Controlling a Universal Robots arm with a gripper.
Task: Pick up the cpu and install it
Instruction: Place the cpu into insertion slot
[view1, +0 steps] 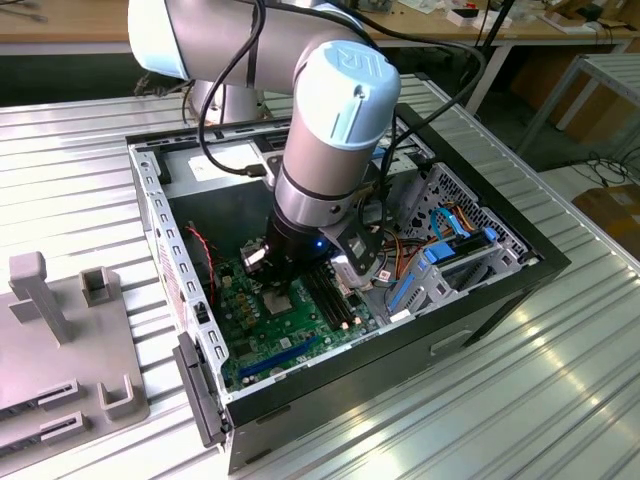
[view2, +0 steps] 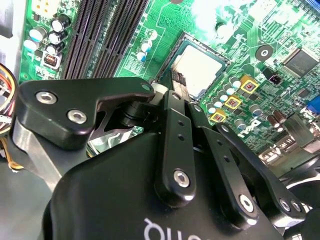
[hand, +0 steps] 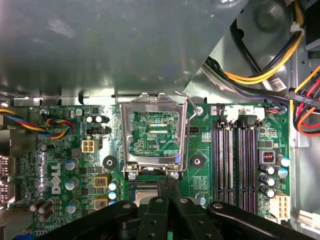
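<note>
Ribbed metal table (view1: 560, 400) beneath computer case (view1: 480, 300)

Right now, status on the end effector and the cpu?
End effector down inside the case, at the cpu's edge. Cpu lying in the socket. Retention frame raised open.

The cpu (view2: 200, 70) lies on the green board (view1: 285, 330) inside the computer case (view1: 480, 300) — memory slots (view2: 100, 35) beside it.

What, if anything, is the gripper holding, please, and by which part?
Nothing. The gripper is at one edge of the cpu, which lies in the socket; the jaws are shut on nothing.
</note>
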